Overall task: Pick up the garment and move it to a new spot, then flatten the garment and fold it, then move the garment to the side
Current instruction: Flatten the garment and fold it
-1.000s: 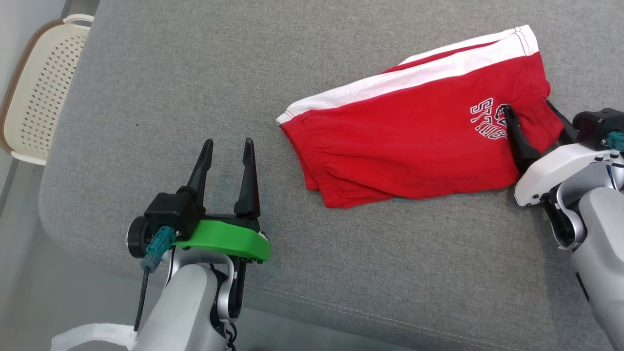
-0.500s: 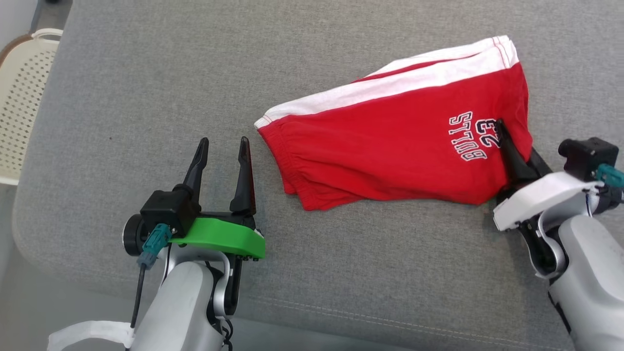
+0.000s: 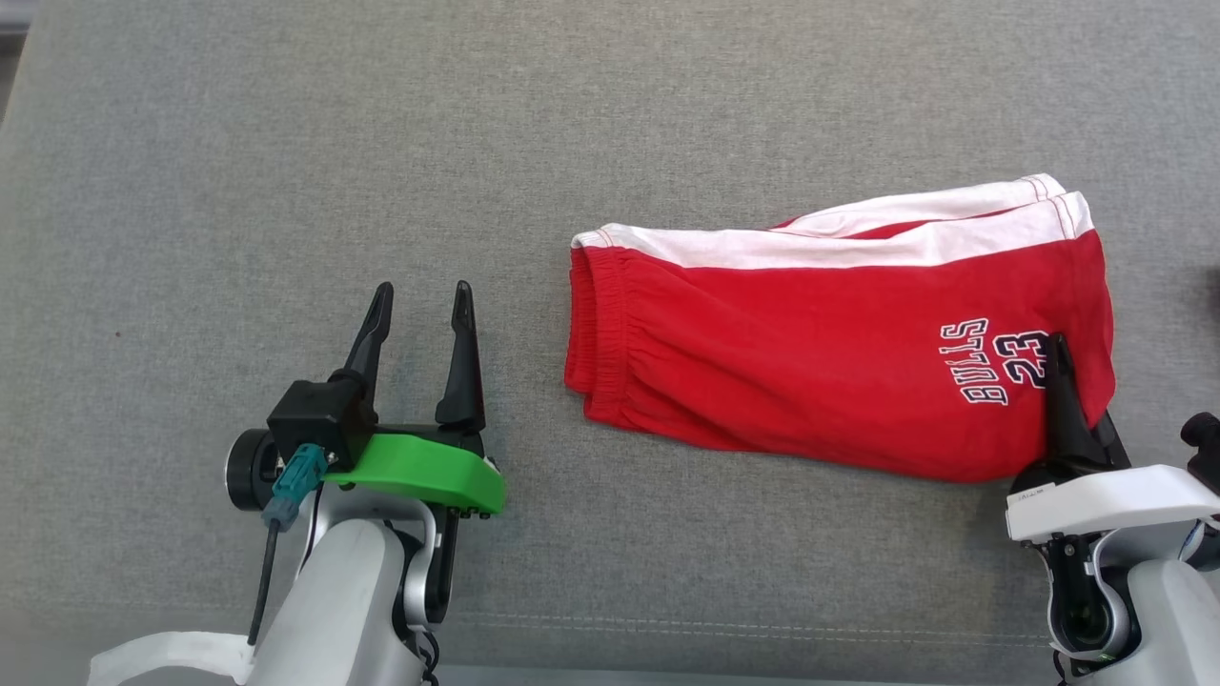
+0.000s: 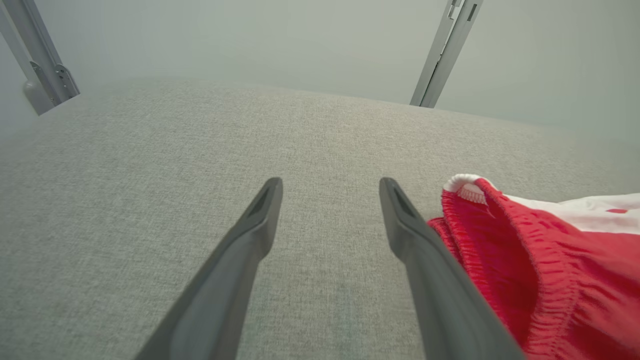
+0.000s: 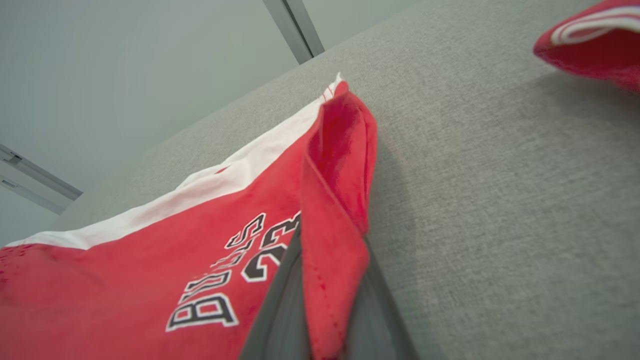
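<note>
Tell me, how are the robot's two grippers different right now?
The left gripper is open and holds nothing above the grey cushion; the right gripper is shut, pinching the red shorts by the edge near the number. The left gripper sits on a green mount, the right gripper on a white mount. Both have two long dark fingers.

Reads "BULLS" with "23" beside it on the red shorts (image 3: 810,381), in dark characters with white outlines, close to the leg hem. Stands turned sideways in the head view, letters running upward. Also legible in the right wrist view, the "23" partly covered by a fold of red cloth. On the white wrist cover (image 3: 1096,491), a tiny dark mark, too small to read.
</note>
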